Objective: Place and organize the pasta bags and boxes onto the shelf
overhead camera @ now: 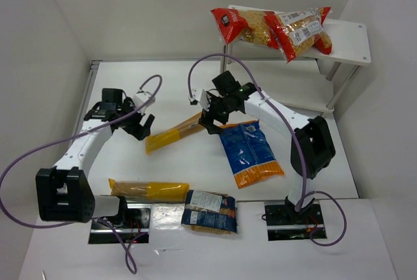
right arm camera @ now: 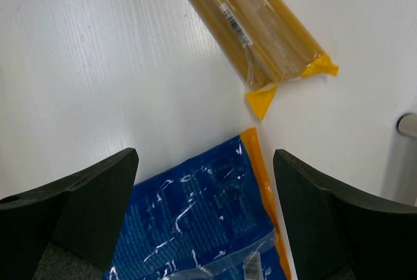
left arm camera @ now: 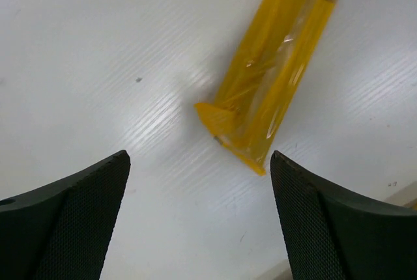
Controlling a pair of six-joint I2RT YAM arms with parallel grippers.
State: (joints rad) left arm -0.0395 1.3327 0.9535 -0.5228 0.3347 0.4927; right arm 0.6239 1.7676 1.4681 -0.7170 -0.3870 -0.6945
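The white shelf (overhead camera: 348,39) stands at the back right with two clear red-ended bags of short pasta (overhead camera: 246,26) (overhead camera: 300,32) on its top board. A yellow spaghetti pack (overhead camera: 174,134) lies diagonally mid-table. My left gripper (overhead camera: 140,126) is open over its left end; the pack's yellow end (left arm camera: 260,104) lies just ahead of my left gripper (left arm camera: 199,182), untouched. My right gripper (overhead camera: 215,120) is open above the top edge of the blue-and-orange bag (overhead camera: 251,153). In the right wrist view the bag (right arm camera: 202,228) lies between the open jaws of my right gripper (right arm camera: 205,163), with the spaghetti pack (right arm camera: 254,32) ahead.
A second yellow spaghetti pack (overhead camera: 148,189) and a small dark-blue pack (overhead camera: 210,211) lie near the front edge between the arm bases. The shelf's lower tier (overhead camera: 293,84) sits behind the right arm. White walls enclose the table on the left, back and right.
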